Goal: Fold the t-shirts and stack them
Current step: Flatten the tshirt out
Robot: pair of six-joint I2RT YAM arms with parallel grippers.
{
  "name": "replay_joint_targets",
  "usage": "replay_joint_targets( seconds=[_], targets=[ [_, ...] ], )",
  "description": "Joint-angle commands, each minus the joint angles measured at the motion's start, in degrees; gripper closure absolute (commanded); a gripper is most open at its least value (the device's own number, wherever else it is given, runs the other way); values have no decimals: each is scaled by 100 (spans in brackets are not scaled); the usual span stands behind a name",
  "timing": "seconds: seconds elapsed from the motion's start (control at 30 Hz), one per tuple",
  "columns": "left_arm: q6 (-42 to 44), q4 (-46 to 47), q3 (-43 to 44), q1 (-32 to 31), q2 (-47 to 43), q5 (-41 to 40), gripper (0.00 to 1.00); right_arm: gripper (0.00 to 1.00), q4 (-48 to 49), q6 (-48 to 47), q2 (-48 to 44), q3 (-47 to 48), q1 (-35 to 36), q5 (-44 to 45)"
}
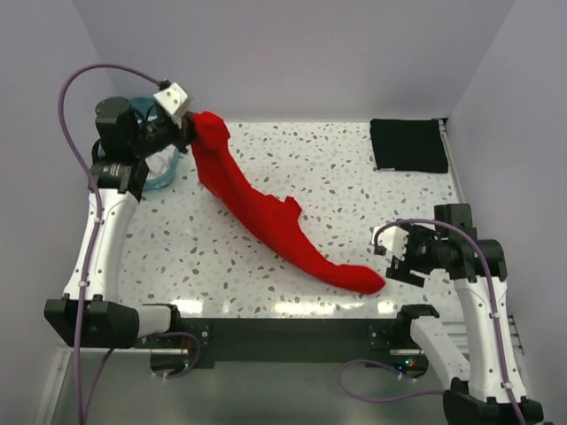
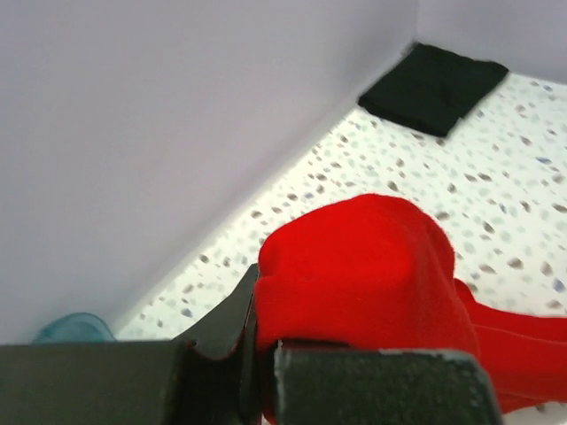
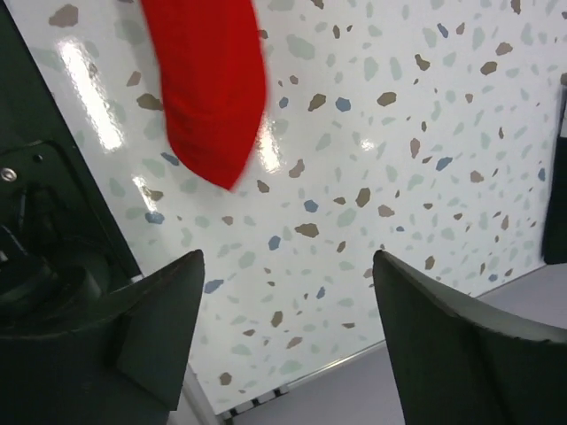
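1. At the far left we see a teal plastic basin (image 1: 158, 181), mostly hidden behind the left arm. In the left wrist view only a sliver of its rim (image 2: 75, 328) shows.
2. The left gripper (image 1: 189, 133) sits at the far-left corner of the table. Its jaws are clenched on one end of the bright red soft cloth t-shirt (image 1: 257, 212). In the left wrist view we see the red cloth (image 2: 363, 266) bulging out from between the dark fingers (image 2: 381, 385).
3. From that grip the shirt runs as a long, bunched band diagonally across the white speckled table (image 1: 354, 177). Its lower end lies close to the near edge.
4. The right gripper (image 1: 396, 257) sits just right of that lower end, near it but apart from it. Its jaws are spread wide and released, with nothing between them. In the right wrist view we see the red tip (image 3: 213, 97) lying beyond the fingers (image 3: 159, 319), up and to the left, touching neither.
5. In the far-right corner lies the black cloth t-shirt folded into a flat rectangle (image 1: 407, 144). It rests beside the right wall, well apart from the red shirt and from both grippers.
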Motion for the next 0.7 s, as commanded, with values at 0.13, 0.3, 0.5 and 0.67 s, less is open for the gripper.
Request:
replay_joint_targets(
  seconds=[0.13, 0.3, 0.5, 0.67],
  targets=[
    [1356, -1850, -1064, 34, -510, 883, 100, 16, -223, 590, 1562, 771, -5, -383],
    [2288, -2679, -1363, 34, -616, 1095, 100, 26, 644, 2179, 3537, 1993, 284, -1034],
    [2946, -3381, -1539, 34, -783, 1007, 100, 37, 2454, 4351, 4833, 2916, 1760, -824],
    [3160, -3778, -2013, 34, -1081, 858, 100, 42, 3275, 5361, 6388, 4144, 2525, -701]
  ],
)
